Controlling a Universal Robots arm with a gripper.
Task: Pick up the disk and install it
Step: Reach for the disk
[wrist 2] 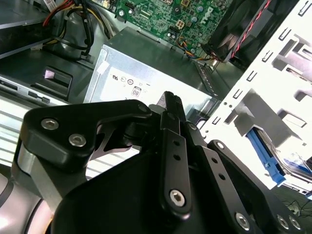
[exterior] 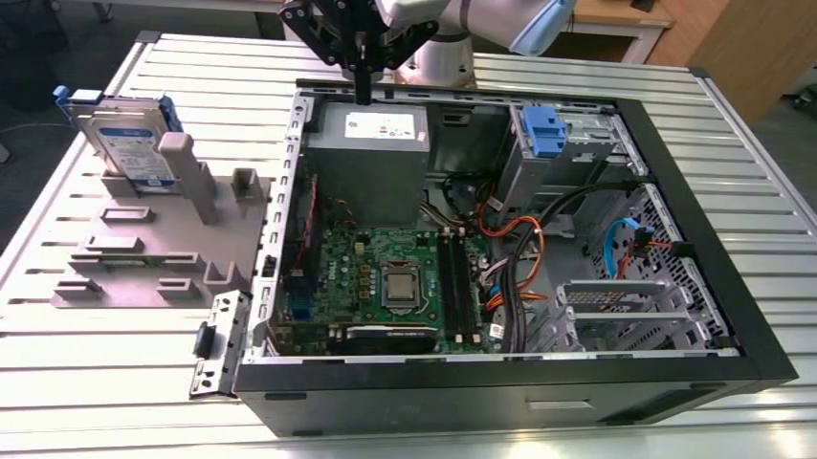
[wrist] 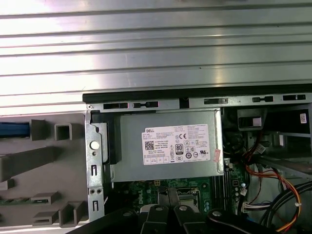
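Exterior view: the hand, fingers together and holding nothing, hangs over the grey power supply at the edge of the open computer case. The disk stands upright in a grey fixture on the worktop, well apart from the hand, at the exterior view's left.

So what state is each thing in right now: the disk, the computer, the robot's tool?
Disk: standing upright in the grey holder, outside the computer, not picked up.
Computer case: lying on its side, open, insides exposed.
Tool: shut, holding nothing, hovering over the grey metal box.
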